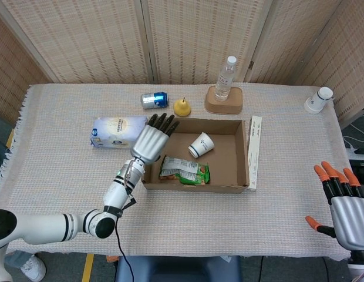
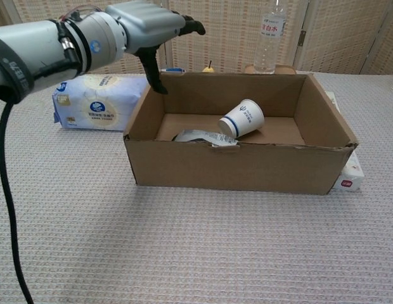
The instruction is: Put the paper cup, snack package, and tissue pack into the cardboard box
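The left hand (image 1: 151, 141) hovers over the left wall of the cardboard box (image 1: 241, 154), fingers spread wide and holding nothing; the right hand (image 1: 346, 214) rests well to the right of the box, near the table's front edge, also spread and empty. Inside the box, the snack package (image 1: 184, 170) lies flat near the front wall, just beside the left hand; the paper cup (image 1: 200, 145) lies tipped on its side toward the back of the box. The tissue pack (image 1: 117, 131) is still outside, lying on the cloth just beyond the box's left wall, its long axis running left to right, away from the box; it sits just left of the left hand, so that hand is by far the nearer one for the pick-up that probably comes next.
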You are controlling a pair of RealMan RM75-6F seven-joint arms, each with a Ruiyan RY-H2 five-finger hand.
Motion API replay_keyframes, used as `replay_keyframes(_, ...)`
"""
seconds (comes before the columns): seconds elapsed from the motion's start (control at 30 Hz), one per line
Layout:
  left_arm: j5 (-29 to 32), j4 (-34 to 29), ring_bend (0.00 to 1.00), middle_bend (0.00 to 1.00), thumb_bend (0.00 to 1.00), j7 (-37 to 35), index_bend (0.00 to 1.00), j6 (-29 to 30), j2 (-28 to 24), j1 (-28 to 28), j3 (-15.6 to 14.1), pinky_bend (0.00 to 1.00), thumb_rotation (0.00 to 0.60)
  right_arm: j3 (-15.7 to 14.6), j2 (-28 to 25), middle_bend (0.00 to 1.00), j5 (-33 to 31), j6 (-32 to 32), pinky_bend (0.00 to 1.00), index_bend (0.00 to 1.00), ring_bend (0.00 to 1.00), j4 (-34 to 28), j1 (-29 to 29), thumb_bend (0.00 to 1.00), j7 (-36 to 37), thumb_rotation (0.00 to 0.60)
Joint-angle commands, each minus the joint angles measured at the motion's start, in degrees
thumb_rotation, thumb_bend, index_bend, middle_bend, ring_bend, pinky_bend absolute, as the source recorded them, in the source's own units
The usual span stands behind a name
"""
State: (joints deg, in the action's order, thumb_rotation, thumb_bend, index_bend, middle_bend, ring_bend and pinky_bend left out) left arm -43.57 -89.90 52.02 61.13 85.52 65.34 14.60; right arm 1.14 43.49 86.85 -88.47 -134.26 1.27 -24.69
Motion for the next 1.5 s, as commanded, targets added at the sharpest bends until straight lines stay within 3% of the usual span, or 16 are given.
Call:
replay_keyframes(0.03, 3.0, -0.2, 0.0, 0.0, 0.14, 0.0, 0.0, -1.2, -4.5, -1.7, -1.1, 0.11, 0.6, 0.0, 0.0, 0.0, 0.1, 0.0, 0.0, 0.0, 0.0, 0.0, 0.1, 0.0, -0.1, 0.6)
replay_keyframes(0.17, 5.2, 2.1, 0.0, 0.0, 0.14, -1.9, 0.0, -2.9, -7.4, -3.4, -2.1, 0.11, 0.6, -0.1, 0.3, 0.0, 0.0, 0.3, 0.0, 0.0, 0.0, 0.0, 0.0, 0.0, -0.5, 0.6)
replay_keyframes(0.37, 7.2, 6.0, 0.0, 0.0, 0.14, -4.1, 0.0, -6.7, -7.5, -3.9, -3.4, 0.11, 0.6, 0.2, 0.7, 0.0, -0.9, 0.7, 0.0, 0.0, 0.0, 0.1, -0.5, 0.0, -1.2, 0.6)
replay_keyframes(1.0, 11.6, 27.9, 0.0, 0.0, 0.14, -8.1, 0.0, -19.3, 3.0, 0.3, -5.1, 0.11, 0.6, 2.1, 3.2, 0.0, -5.6, -0.3, 0.0, 0.0, 0.0, 1.2, -1.6, 0.0, -4.8, 0.6)
replay_keyframes(1.5, 11.4, 40.4, 0.0, 0.0, 0.14, -11.1, 0.0, -26.9, 6.7, 0.2, -7.2, 0.15, 0.6, 0.8, 4.6, 0.0, -3.1, 0.6, 0.0, 0.0, 0.0, 1.0, -1.8, 0.0, -6.4, 0.6)
